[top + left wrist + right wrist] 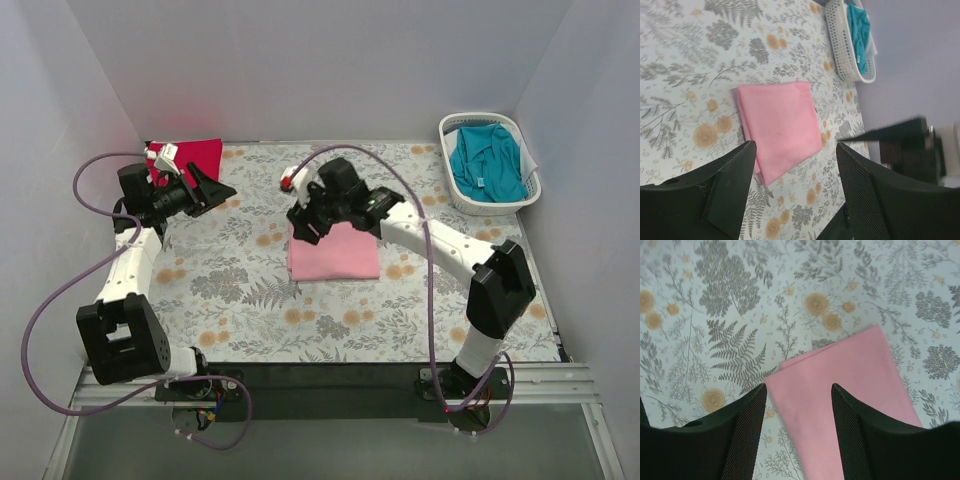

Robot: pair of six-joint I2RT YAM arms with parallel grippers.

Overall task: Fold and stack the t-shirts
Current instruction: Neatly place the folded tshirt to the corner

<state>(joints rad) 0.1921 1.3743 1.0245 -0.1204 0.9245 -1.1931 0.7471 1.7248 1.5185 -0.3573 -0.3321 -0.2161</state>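
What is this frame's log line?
pink shirt: folded, centre | red shirt: back left | teal shirt: in basket | left gripper: open | right gripper: open above pink shirt

Both arms are white tubular links joined by blocky black joint housings. The left arm is bolted at the left end of the black mounting plate, the right arm at its right end. A purple cable loops along each. The left gripper and right gripper have matte black fingers with finely meshed inner faces.

Floral cloth spread flat, folded pink t-shirt central, red t-shirt far left, white basket far right
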